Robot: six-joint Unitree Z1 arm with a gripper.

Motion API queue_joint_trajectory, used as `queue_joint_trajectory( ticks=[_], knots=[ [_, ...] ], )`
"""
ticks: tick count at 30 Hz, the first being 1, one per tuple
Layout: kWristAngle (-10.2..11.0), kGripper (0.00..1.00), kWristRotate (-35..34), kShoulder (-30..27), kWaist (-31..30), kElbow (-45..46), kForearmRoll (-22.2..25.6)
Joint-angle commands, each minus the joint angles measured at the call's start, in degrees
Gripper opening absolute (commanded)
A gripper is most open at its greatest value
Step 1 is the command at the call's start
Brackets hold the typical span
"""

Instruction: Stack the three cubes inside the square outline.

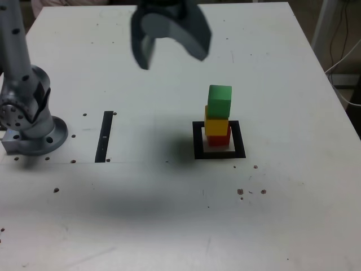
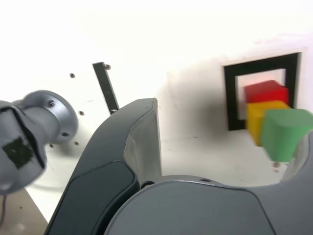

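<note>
The three cubes stand as one stack inside the square outline point(image 1: 198, 141): the red cube point(image 1: 220, 140) at the bottom, the yellow cube point(image 1: 216, 125) on it, the green cube point(image 1: 219, 100) on top, turned slightly askew. My gripper point(image 1: 172, 56) hangs high above the table, up and toward the exterior view's left of the stack, open with nothing between its fingers. The wrist view shows the same stack, green point(image 2: 283, 129) over yellow point(image 2: 255, 120) over red point(image 2: 264, 91), within the outline point(image 2: 232, 98), beyond my gripper point(image 2: 227, 127), which stands apart from it.
My arm's grey base point(image 1: 28, 121) sits at the exterior view's left. A thin black strip point(image 1: 105, 135) lies between the base and the outline. Small dark specks dot the white table point(image 1: 169, 214). Cables hang off the table's right edge point(image 1: 344, 62).
</note>
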Motion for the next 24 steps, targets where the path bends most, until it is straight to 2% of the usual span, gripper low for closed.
queue_joint_trajectory(
  ticks=[1, 6, 15, 19, 24],
  knots=[
    [0.25, 1.00, 0.01, -2.54, 0.16, 2.56, -0.87],
    [-0.26, 1.00, -0.02, -7.77, 0.17, 12.12, -5.10],
    [-5.62, 1.00, -0.78, -12.97, 0.17, 30.28, -17.11],
    [-5.99, 1.00, -0.79, -14.24, 0.17, 35.17, -18.51],
    [-6.71, 1.00, -0.85, -13.24, 0.17, 38.91, -20.22]
  ],
)
